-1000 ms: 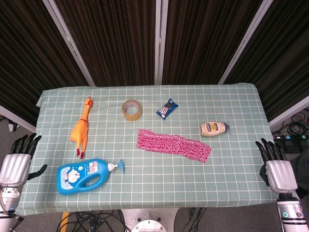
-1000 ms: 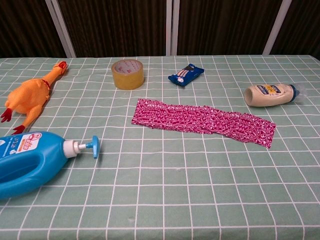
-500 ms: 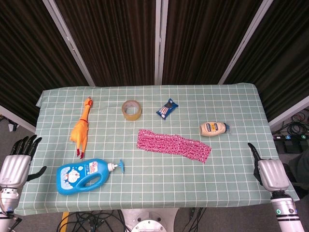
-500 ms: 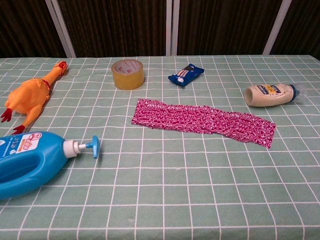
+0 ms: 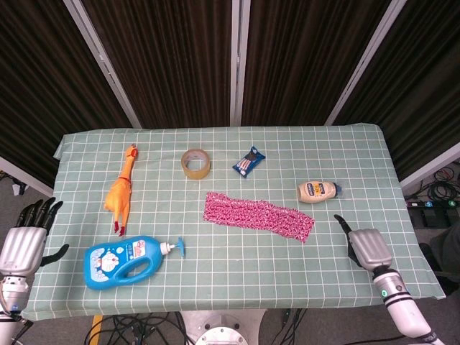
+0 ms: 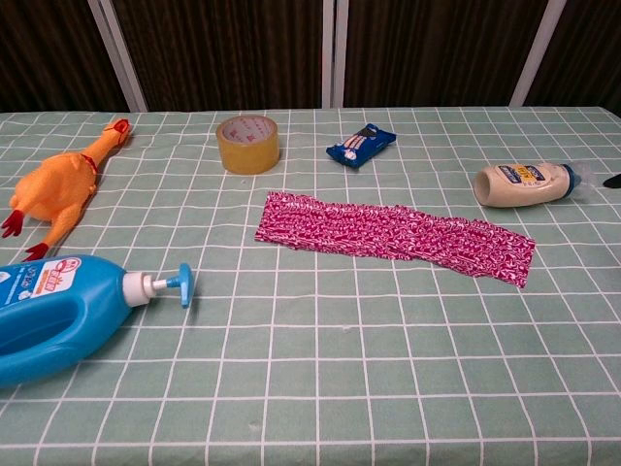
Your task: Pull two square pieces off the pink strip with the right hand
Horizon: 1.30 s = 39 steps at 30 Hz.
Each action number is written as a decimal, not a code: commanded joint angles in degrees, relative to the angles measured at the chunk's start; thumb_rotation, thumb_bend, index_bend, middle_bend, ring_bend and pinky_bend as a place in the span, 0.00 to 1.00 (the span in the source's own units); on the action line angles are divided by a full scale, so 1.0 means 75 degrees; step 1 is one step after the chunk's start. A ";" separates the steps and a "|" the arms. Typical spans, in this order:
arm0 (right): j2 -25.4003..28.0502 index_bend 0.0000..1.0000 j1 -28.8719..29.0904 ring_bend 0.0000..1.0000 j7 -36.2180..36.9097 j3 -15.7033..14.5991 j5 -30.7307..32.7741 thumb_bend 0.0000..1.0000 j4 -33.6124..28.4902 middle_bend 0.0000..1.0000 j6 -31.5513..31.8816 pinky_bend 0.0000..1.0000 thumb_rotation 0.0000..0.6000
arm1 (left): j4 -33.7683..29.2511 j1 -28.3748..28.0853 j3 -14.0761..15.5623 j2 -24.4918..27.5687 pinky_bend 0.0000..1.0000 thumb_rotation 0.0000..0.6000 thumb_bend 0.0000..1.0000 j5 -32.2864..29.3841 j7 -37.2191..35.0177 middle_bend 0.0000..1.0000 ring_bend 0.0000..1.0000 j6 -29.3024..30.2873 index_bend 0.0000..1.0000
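Observation:
The pink strip (image 5: 259,216) lies flat near the middle of the green checked tablecloth, running from upper left to lower right; the chest view shows the pink strip (image 6: 393,237) whole and untouched. My right hand (image 5: 365,248) hovers over the table's front right part, a short way right of the strip's right end, holding nothing with one finger out and the others mostly curled. Only a dark fingertip (image 6: 613,181) shows at the right edge of the chest view. My left hand (image 5: 25,237) hangs off the table's left front corner, its fingers spread and empty.
A mayonnaise bottle (image 5: 318,192) lies just beyond the strip's right end, close to my right hand. A blue snack packet (image 5: 249,162) and a tape roll (image 5: 195,163) sit further back. On the left are a rubber chicken (image 5: 121,192) and a blue detergent bottle (image 5: 128,260).
My right hand has moved left from beyond the table's right edge to over the cloth, closer to the strip's right end. The left hand and all objects stay put.

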 commanded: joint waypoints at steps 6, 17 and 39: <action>-0.0634 0.00 0.1080 0.86 -0.0430 0.0131 0.1403 1.00 0.0460 0.88 -0.1449 0.73 1.00 | -0.0101 -0.0126 -0.0024 0.0055 0.10 0.98 0.21 -0.0096 0.0133 0.02 0.00 -0.0214 0.07; -0.1049 0.00 0.1838 0.87 -0.0496 0.0055 0.2467 1.00 0.0862 0.88 -0.2188 0.73 1.00 | -0.0267 -0.0210 -0.0066 0.0103 0.10 0.98 0.21 -0.0233 0.0211 0.02 0.00 -0.0329 0.07; -0.1109 0.02 0.2057 0.87 -0.1107 -0.0721 0.2530 1.00 0.0389 0.88 -0.1350 0.73 1.00 | -0.0507 -0.0225 0.0073 0.0185 0.10 0.99 0.21 -0.0285 0.0404 0.02 0.00 -0.0436 0.07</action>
